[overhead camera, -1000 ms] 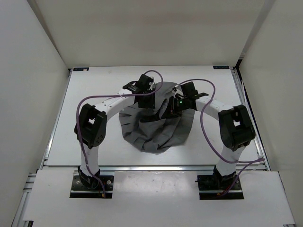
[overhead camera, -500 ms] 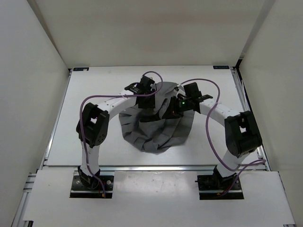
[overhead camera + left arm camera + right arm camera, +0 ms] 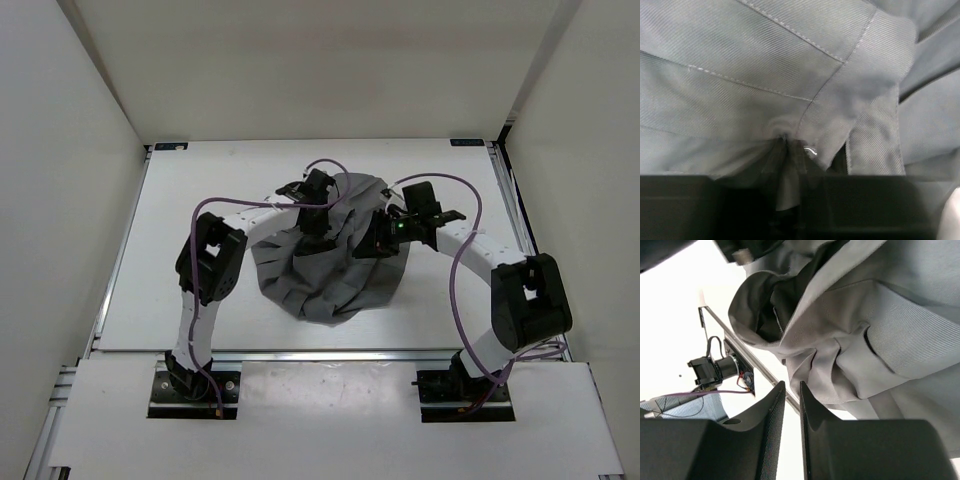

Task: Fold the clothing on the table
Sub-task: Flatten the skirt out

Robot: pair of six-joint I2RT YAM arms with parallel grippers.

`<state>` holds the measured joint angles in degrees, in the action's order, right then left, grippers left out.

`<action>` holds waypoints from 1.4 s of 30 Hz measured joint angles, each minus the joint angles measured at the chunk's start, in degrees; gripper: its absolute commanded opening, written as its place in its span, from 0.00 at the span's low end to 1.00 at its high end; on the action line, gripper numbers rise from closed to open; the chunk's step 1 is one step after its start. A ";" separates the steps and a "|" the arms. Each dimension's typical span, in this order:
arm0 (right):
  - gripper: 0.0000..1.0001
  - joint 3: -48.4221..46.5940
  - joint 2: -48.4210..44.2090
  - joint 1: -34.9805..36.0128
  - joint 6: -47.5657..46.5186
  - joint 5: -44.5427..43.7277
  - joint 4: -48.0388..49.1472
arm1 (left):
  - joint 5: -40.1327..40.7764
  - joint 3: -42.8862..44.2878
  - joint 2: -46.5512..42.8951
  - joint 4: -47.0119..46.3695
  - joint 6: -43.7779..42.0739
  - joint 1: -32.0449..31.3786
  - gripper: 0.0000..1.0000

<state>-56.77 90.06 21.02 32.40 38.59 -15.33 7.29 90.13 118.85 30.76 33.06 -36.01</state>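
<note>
Both elbows have swung right since a second ago; top view puts the grey clothing bunched in the middle of the surface, my wrists over its far edge. Left wrist: left jaws clamped on a puckered, stitched fold. Right wrist: right jaws a narrow slit apart, empty, tips just short of the cloth.

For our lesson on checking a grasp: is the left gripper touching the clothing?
Touching. The left wrist view shows the clothing puckering into a fold that is pinched between the fingers of the left gripper.
</note>
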 measured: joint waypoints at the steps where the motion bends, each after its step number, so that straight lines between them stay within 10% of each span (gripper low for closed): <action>1: 0.22 0.00 -0.31 0.00 -0.09 0.09 -0.13 | 0.04 0.31 0.72 -0.20 0.35 -0.17 0.00; 12: 0.18 1.97 -3.69 -2.23 -1.14 0.96 -0.94 | -0.46 13.55 3.26 4.90 -2.86 -1.51 0.00; 23: 0.18 2.25 -2.16 -2.32 -1.11 2.91 0.55 | -3.32 12.20 -21.11 2.93 -4.15 5.79 0.00; 34: 0.44 1.75 -0.33 -1.66 -1.07 4.02 0.74 | -2.58 6.75 -28.68 1.22 -5.18 16.33 0.00; 35: 0.44 1.66 -0.33 -1.55 -1.09 4.02 0.81 | -2.64 5.05 -28.87 1.49 -5.16 16.70 0.06; 36: 0.44 1.42 -0.33 -1.40 -1.09 4.00 0.85 | -3.56 1.40 -28.89 1.20 -5.18 17.25 0.70; 42: 0.44 1.38 -0.33 -1.46 -1.18 3.65 0.96 | -4.96 -2.19 -25.83 4.94 -11.21 13.14 0.74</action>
<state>-55.40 89.73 19.55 31.22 42.24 -14.37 2.33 87.94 93.01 35.70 21.85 -22.87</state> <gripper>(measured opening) 0.440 0.761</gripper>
